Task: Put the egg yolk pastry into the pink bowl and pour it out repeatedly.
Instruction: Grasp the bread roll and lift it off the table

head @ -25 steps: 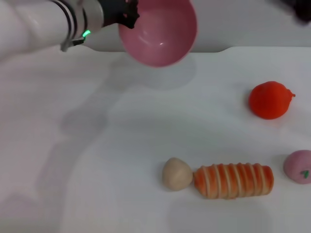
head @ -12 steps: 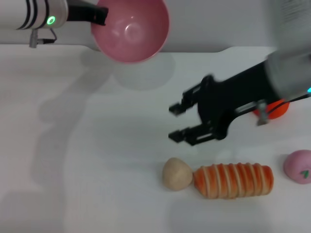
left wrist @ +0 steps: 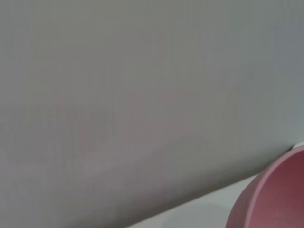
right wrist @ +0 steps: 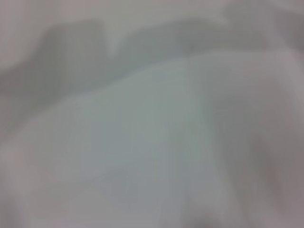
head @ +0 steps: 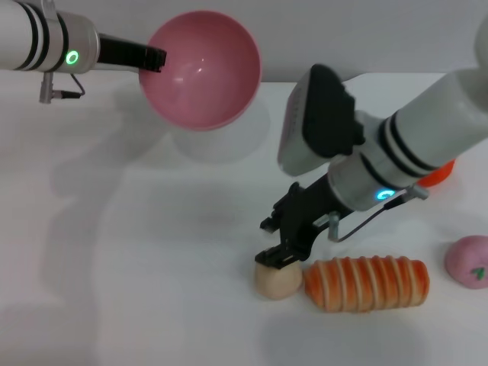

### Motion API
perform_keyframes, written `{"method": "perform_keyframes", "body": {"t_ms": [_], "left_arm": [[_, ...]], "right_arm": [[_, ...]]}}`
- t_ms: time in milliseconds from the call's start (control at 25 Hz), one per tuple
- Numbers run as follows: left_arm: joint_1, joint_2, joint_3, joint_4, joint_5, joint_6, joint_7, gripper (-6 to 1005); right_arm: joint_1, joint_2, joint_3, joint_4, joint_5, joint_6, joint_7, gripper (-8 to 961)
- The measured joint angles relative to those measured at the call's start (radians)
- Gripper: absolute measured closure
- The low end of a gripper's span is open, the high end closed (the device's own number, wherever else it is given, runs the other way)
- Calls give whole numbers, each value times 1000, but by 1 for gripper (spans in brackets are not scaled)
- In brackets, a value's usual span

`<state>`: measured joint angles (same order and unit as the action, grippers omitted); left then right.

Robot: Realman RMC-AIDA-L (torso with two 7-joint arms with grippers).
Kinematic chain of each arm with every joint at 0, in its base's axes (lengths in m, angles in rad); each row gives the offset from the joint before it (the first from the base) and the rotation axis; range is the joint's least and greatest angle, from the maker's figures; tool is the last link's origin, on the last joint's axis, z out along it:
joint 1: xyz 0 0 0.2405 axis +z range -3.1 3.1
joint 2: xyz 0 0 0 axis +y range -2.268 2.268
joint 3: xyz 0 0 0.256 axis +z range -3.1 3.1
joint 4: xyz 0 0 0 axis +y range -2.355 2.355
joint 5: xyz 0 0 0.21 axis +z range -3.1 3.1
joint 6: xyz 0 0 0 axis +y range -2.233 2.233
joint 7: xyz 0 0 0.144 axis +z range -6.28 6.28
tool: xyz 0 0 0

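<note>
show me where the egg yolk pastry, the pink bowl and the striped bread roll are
egg yolk pastry (head: 277, 283), head view, its front side.
pink bowl (head: 200, 70), head view, inner wall.
striped bread roll (head: 367, 283), head view, its middle.

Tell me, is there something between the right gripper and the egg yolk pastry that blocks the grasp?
Nothing visible does. In the head view the right gripper is open just above the egg yolk pastry. The striped bread roll touches the pastry's side, so the fingers have little room there.

Egg yolk pastry (head: 277, 281) lies at 6 o'clock on tabletop (head: 152, 267), touching striped roll (head: 367, 283) at its 3. Bun (head: 469, 261) farther toward 3. Pink bowl (head: 200, 69) held aloft at 11 by left claw (head: 152, 57). Right claw (head: 272, 241) just over pastry.
</note>
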<state>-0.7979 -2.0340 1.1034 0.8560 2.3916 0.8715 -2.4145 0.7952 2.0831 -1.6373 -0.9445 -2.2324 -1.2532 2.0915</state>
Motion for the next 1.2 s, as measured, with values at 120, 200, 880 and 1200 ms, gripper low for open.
{"method": "perform_keyframes", "body": {"t_ms": [120,200,880,1200], "left_arm": [[5,0,-1,-2,0,8,-1,941],[7,-2,-1,-3,0,9,-1,940],[22,-6,-2,-6,0,2,-2,939],[24,-6,-2,-8,0,-2,-2,938]], "right_arm": [[2,1,-37,15,25,14,2,447],[2,1,-48,18,40,14,3,449],[11,-9,-82,2,-46,-19,128,467],[10,-9,-76,-5,-69,-20,122,475]]}}
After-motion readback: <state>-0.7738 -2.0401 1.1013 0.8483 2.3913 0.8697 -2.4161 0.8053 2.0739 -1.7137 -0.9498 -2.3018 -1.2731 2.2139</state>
